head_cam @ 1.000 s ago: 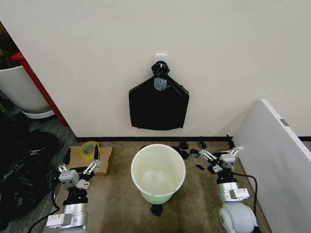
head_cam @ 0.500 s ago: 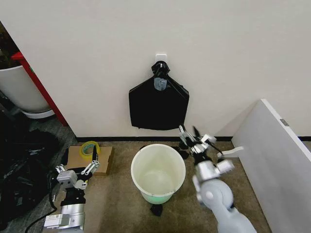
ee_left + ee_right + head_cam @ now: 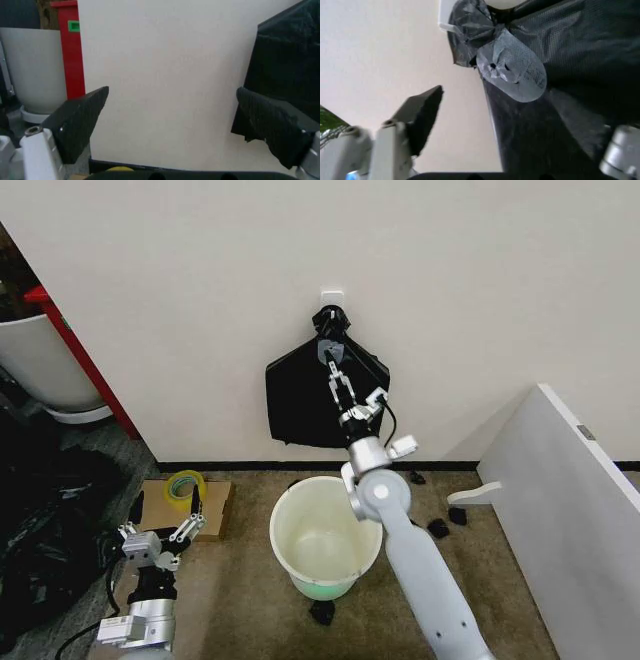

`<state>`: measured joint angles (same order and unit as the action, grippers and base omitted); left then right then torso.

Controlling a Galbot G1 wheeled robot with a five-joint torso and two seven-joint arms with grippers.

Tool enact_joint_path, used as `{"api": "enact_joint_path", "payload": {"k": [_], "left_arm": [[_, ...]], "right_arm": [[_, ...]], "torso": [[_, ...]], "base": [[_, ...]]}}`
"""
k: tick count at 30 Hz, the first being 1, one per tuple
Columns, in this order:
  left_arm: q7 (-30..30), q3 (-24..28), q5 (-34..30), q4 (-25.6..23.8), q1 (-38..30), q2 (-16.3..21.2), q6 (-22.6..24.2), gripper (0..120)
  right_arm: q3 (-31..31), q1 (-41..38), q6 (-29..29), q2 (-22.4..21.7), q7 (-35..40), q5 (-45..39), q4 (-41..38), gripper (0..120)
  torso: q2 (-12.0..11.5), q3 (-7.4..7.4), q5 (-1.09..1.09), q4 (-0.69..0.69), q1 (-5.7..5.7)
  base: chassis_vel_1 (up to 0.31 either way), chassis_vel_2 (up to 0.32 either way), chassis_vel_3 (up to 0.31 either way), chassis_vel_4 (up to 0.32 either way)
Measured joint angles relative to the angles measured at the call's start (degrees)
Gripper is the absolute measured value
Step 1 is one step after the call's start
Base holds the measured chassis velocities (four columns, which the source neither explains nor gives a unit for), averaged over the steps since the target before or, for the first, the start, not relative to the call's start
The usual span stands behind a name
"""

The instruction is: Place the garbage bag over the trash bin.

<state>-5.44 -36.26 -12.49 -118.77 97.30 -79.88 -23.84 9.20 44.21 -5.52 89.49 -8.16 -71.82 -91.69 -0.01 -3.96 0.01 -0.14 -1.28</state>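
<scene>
Up against the wall, the right gripper [image 3: 333,372] is raised, fingers spread, in front of the black bundle [image 3: 326,401] hanging from a white wall hook [image 3: 334,299], just below its pinched top. From the right wrist camera comes detail the head camera lacks: a translucent grey patch [image 3: 512,74] stuck under the knot, one dark finger [image 3: 422,112] apart from the film. Low at the left, the left gripper [image 3: 166,529] rests spread near a yellow tape roll [image 3: 182,484] on cardboard [image 3: 184,509]. Below the bundle, the trash bin [image 3: 325,538] stands open on the brown floor [image 3: 239,595]. No readable writing.
</scene>
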Motion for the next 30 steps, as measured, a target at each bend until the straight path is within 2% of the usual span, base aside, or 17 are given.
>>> {"api": "enact_joint_path", "payload": {"k": [1, 6, 7, 11, 19, 21, 23, 24, 27, 30], "left_arm": [[0.0, 0.0, 0.0, 0.0, 0.0, 0.0, 0.0, 100], [-0.2, 0.1, -0.2, 0.7, -0.4, 0.1, -0.1, 100], [-0.2, 0.1, -0.2, 0.7, -0.4, 0.1, -0.1, 100], [-0.2, 0.1, -0.2, 1.1, -0.6, 0.1, -0.2, 100], [-0.2, 0.2, -0.2, 1.2, -0.6, 0.1, -0.4, 100], [-0.2, 0.0, -0.2, 1.2, -0.6, 0.2, -0.4, 100], [-0.2, 0.0, -0.2, 1.2, -0.6, 0.2, -0.4, 100], [-0.3, 0.0, -0.2, 1.2, -0.6, 0.3, -0.5, 100], [-0.3, 0.0, -0.2, 1.3, -0.6, 0.2, -0.6, 100], [-0.3, 0.1, -0.2, 1.5, -0.6, 0.2, -0.8, 100]], "right_arm": [[0.0, 0.0, 0.0, 0.0, 0.0, 0.0, 0.0, 76], [0.3, -1.0, 0.0, 0.5, -0.5, 1.9, 2.2, 54], [0.3, -1.0, 0.0, 0.5, -0.5, 1.9, 2.2, 54], [0.6, -0.2, 0.0, 0.6, -0.8, 2.3, 2.2, 38], [1.7, -1.5, -0.3, 1.0, -2.3, 2.7, 3.5, 31], [2.0, -1.9, -0.5, 1.3, -3.3, 2.7, 3.6, 21], [2.1, -1.9, -0.5, 1.3, -3.4, 2.7, 3.6, 21], [2.2, -1.9, -0.7, 1.5, -4.1, 2.7, 3.6, 14], [2.4, -1.6, -0.9, 1.5, -4.5, 2.7, 3.5, 2], [2.5, -1.3, -0.9, 1.3, -4.5, 2.8, 3.4, 0]], "torso": [[0.0, 0.0, 0.0, 0.0, 0.0], [0.0, 0.0, 0.0, 0.0, 0.0], [0.0, 0.0, 0.0, 0.0, 0.0], [0.0, 0.01, 0.01, -0.01, 0.0], [0.0, 0.01, 0.0, 0.0, 0.0], [0.0, 0.01, 0.01, 0.0, 0.01], [0.0, 0.01, 0.01, 0.0, 0.01], [0.0, 0.01, 0.0, 0.0, 0.01], [0.0, 0.01, 0.01, 0.0, 0.01], [0.0, 0.01, 0.0, 0.0, 0.01]], "base": [[0.0, 0.0, 0.0, 0.0], [0.0, 0.0, 0.0, 0.0], [0.0, 0.0, 0.0, 0.0], [0.0, 0.0, 0.0, 0.0], [0.0, 0.0, 0.0, 0.0], [0.0, 0.0, 0.0, 0.0], [0.0, 0.0, 0.0, 0.0], [0.0, 0.0, 0.0, 0.0], [0.0, 0.0, 0.0, 0.0], [0.0, 0.0, 0.0, 0.0]]}}
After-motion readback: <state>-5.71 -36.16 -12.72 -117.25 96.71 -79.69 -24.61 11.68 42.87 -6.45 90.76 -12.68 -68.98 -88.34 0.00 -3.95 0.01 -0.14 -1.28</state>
